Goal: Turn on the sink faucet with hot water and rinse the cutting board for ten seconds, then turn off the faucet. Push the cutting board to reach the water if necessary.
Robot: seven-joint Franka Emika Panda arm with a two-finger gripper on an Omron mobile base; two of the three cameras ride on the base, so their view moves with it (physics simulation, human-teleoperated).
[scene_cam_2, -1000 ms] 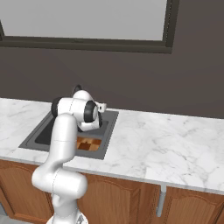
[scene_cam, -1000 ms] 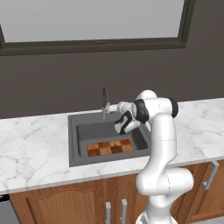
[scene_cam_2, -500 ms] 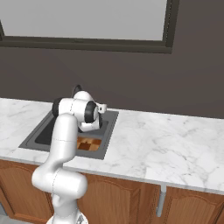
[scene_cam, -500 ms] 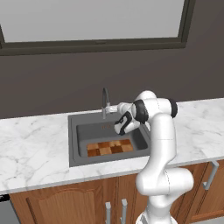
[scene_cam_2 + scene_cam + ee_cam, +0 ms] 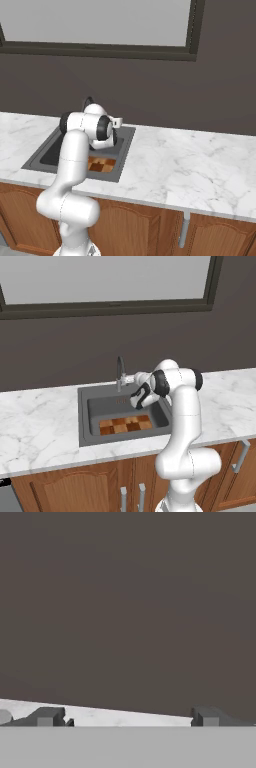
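Lying flat on the sink (image 5: 85,416) floor, the stiff, slippery-looking cutting board (image 5: 126,425) suits an edge push rather than a grip, while the released pincer (image 5: 125,379) stands beside the faucet (image 5: 120,372).

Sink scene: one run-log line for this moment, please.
gripper: open, beside faucet | water: none visible | cutting board: flat in sink

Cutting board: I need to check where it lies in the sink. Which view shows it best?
The left base view: the cutting board lies flat and unobstructed on the front of the sink floor. The right base view shows just a corner beside the arm.
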